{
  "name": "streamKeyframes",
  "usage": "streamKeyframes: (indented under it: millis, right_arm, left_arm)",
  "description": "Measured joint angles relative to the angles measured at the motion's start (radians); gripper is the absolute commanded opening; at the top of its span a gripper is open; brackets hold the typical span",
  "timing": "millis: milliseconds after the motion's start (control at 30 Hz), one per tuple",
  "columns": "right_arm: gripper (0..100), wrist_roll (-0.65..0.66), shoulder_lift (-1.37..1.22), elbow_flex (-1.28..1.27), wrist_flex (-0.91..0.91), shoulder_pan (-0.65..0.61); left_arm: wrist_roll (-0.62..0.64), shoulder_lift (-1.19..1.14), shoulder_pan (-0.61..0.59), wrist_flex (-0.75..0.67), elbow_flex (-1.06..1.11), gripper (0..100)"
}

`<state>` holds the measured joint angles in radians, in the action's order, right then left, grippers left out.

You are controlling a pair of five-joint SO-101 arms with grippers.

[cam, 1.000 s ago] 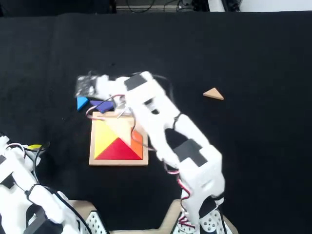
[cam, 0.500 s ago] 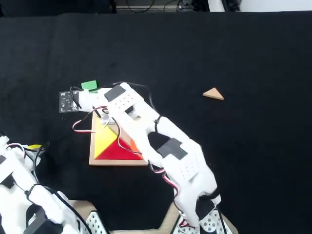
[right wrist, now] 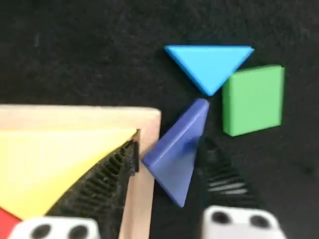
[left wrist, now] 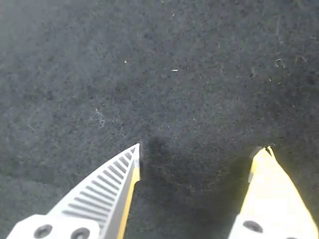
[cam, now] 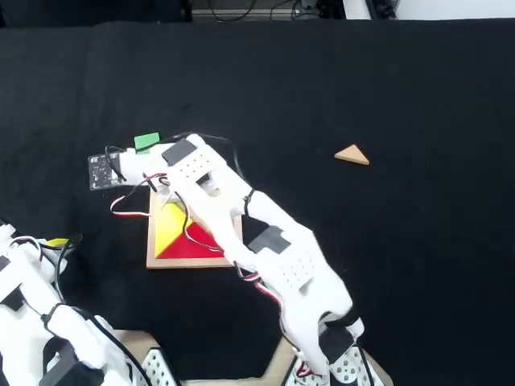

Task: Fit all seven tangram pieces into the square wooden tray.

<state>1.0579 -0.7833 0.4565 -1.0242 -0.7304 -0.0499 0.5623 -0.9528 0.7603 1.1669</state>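
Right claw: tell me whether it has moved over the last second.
Yes. The right claw has swung left in the high view, to the wooden tray's far left corner.

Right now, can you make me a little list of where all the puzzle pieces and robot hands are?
Tray: wooden tray on the black cloth
Inside it: yellow triangle, red piece
By its corner: dark blue piece, outside the rim
Just beyond that: light blue triangle, green square
Far off alone: tan triangle
Robot hands: right gripper at the dark blue piece; left gripper open, empty, over bare cloth
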Motion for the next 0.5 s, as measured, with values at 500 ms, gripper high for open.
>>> streamKeyframes:
  millis: [500]
  right_arm:
    - [3.8, 0.023, -0.195, 0.500, -0.344, 0.018]
  left_arm:
    - [0.000, 0.000, 0.000, 0.000, 0.000, 34]
